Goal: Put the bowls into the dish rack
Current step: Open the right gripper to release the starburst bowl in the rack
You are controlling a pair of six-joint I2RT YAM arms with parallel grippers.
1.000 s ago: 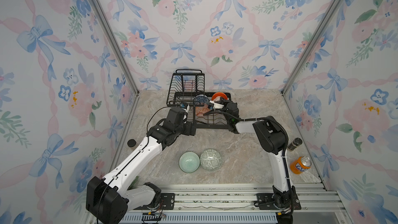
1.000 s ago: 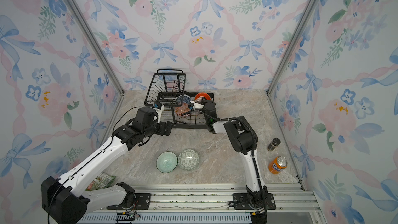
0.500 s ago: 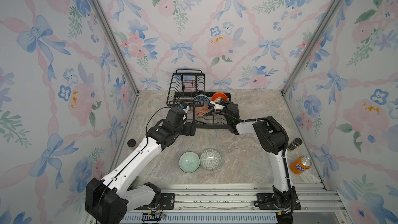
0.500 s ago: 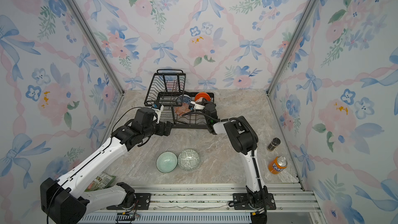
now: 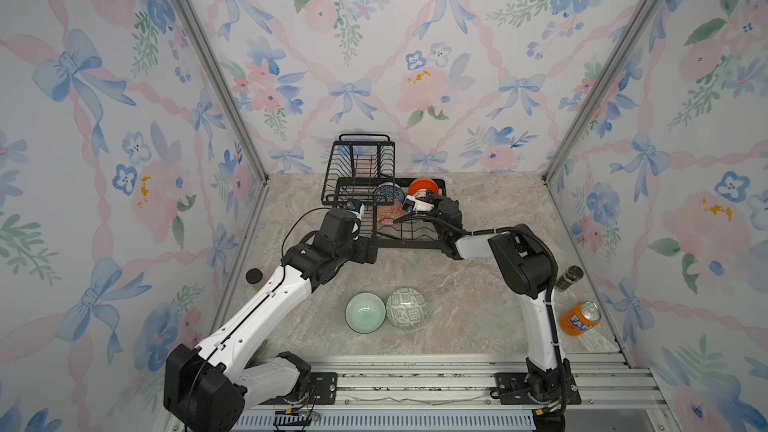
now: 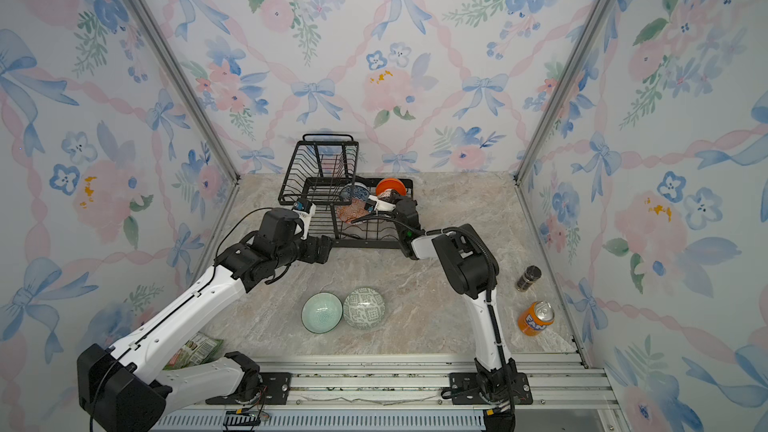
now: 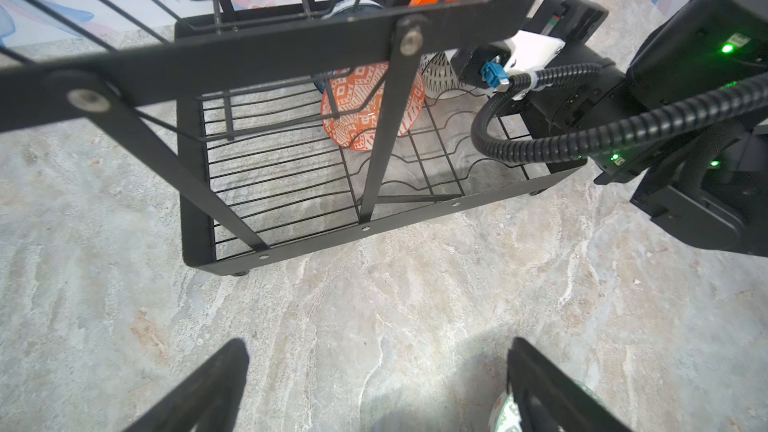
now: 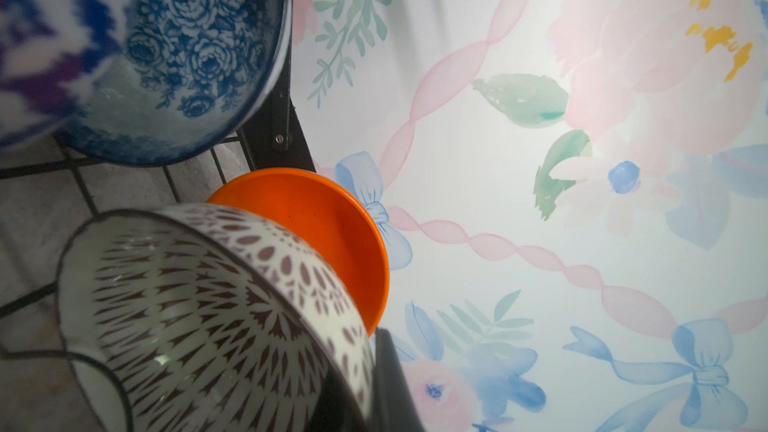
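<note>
In the lower tray of the black dish rack (image 5: pixel 409 245): blue-patterned bowl (image 8: pixel 187 56), plain orange bowl (image 8: pixel 324 234), orange-white bowl (image 7: pixel 365 105) tilted on edge, white lattice bowl (image 8: pixel 208 305) with its rim pinched in the closed right gripper (image 8: pixel 365 388). On the marble table (image 5: pixel 478 305) (touching each other): celadon bowl (image 5: pixel 365 312), grey-green bowl (image 5: pixel 407 308). Left gripper (image 7: pixel 378 351) spread wide and empty, above the table just in front of the rack

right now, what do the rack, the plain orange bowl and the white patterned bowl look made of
Rack: black-coated metal, matte; thin wires, flat bars with rivets.
Orange bowl: possibly plastic or glazed ceramic; flat even colour, soft sheen.
White patterned bowl: likely glazed ceramic; glossy highlights over the brown print.
</note>
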